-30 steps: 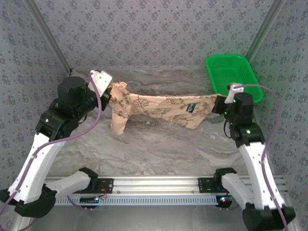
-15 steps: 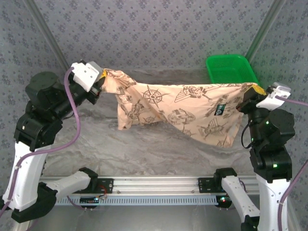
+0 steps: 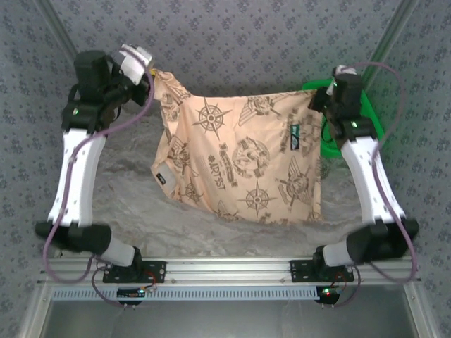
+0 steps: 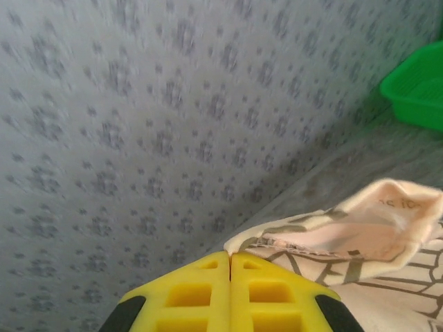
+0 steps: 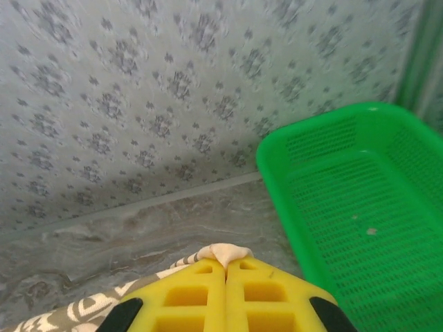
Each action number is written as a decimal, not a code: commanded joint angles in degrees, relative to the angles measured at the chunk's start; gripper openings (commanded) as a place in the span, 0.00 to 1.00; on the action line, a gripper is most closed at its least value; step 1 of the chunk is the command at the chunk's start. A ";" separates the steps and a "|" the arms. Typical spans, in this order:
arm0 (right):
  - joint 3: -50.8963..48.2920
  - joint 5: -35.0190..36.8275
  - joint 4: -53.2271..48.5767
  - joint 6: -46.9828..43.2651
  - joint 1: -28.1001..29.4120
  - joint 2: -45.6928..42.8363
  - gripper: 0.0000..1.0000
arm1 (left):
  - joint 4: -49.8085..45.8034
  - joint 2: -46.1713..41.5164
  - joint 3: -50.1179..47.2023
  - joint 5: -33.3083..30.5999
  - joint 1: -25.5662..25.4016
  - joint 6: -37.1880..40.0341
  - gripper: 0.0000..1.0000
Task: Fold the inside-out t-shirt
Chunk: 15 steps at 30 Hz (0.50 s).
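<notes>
Left tool (image 4: 230, 257) is clamped tight on a t-shirt (image 3: 243, 158) corner whose paler reverse shows; right tool (image 5: 225, 266) is likewise pinched on a cloth tip. The shirt hangs as a sheet below and between them, its long top edge running tool to tool, each arm equally near its own corner. The overhead view adds the full span and the hem close to the table (image 3: 127, 204), contact unclear; the right wrist view adds the green basket (image 5: 360, 207) just beyond that tool.
</notes>
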 commanded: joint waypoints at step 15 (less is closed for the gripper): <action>19.80 -6.40 -4.09 -4.37 -0.82 7.53 0.00 | -14.88 11.11 33.67 20.57 1.92 13.80 0.00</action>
